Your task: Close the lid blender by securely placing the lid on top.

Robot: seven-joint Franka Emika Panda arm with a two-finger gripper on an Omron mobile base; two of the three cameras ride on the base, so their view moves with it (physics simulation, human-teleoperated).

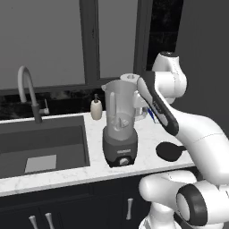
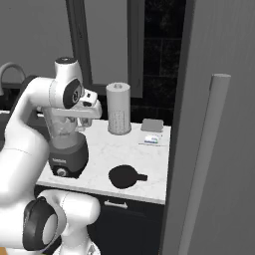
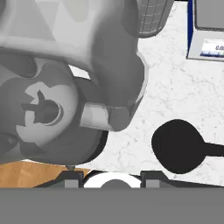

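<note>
White marble tabletop [image 1: 85, 172] over dark cabinets, sink [image 1: 42, 145] and faucet [image 1: 27, 91] well left of blender. Blender [image 1: 119, 125] upright near front edge, clear jar open at top, blades visible from hand view. Lid [image 2: 124, 176] flat on tabletop to right of blender, apart from it, short tab pointing away from blender. Gripper [image 3: 113, 178] above and just to right of blender jar, toward front, tips barely visible in hand view; cannot tell whether spread or pressed together, nothing seen held. Soap bottle [image 1: 96, 108] behind blender to left; paper towel roll [image 2: 118, 108] behind blender to right.
</note>
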